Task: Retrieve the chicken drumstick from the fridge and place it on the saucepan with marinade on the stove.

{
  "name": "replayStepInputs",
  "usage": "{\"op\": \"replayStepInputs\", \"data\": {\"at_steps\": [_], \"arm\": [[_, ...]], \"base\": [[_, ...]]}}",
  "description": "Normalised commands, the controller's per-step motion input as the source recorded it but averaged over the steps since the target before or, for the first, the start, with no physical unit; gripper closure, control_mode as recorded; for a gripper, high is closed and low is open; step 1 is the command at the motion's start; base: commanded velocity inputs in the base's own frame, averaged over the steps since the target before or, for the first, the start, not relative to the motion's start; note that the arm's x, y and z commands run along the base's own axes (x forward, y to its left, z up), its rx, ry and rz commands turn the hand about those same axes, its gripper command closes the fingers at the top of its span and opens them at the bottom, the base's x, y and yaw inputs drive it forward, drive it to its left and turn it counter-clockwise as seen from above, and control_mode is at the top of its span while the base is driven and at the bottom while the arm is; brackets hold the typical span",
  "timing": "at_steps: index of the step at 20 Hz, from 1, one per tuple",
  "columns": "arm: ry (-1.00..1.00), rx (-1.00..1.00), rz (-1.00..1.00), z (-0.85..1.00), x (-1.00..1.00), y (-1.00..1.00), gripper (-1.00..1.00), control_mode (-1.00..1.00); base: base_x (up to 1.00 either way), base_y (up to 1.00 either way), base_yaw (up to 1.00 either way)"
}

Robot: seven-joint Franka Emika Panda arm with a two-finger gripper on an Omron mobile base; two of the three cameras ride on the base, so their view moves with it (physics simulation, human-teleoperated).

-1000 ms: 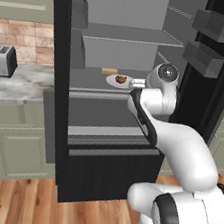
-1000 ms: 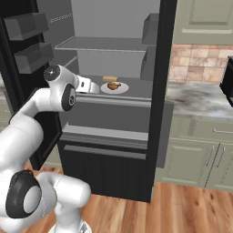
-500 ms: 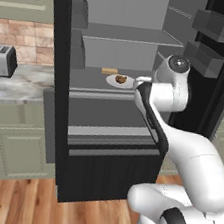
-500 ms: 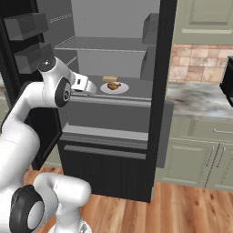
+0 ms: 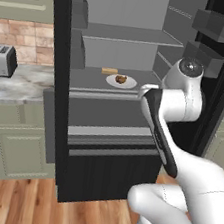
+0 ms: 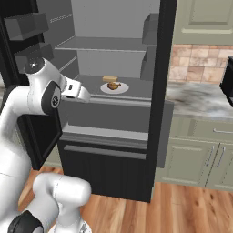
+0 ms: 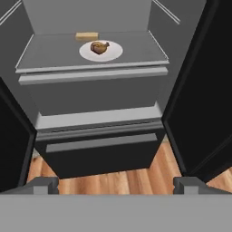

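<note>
The fridge (image 5: 57,86) stands with both doors open. On its pale grey middle shelf lies a white plate (image 7: 86,53) with the small golden-brown chicken drumstick (image 7: 99,47) on it, also visible from the base cameras (image 5: 120,79) (image 6: 113,85). My gripper (image 7: 116,183) is open, its fingertips (image 7: 45,183) wide apart with nothing between them. It hangs in front of the fridge (image 7: 99,154), well short of the shelf and slightly above it. From the right base camera the gripper (image 6: 82,93) sits left of the plate. The saucepan and the stove are out of view.
A paler tan block (image 7: 86,36) lies just behind the plate. Door bins (image 5: 212,24) jut out beside my arm. The marble counter carries a toaster (image 5: 1,60) on the left and a dark appliance (image 6: 227,77) on the right. Wooden floor lies below.
My arm's upper joint has drawn sideways toward the open door, away from the plate. The gripper stays open. The drumstick and plate have not moved.
</note>
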Motion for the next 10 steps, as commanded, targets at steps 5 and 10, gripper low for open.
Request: {"op": "replayStepInputs", "data": {"at_steps": [5, 10], "arm": [[0.09, 0.00, 0.00, 0.03, -0.43, 0.00, -1.00, -1.00], [0.05, 0.07, 0.01, 0.03, -0.40, -0.01, -1.00, -1.00]], "base": [[0.00, 0.00, 0.00], [0.00, 0.00, 0.00]]}}
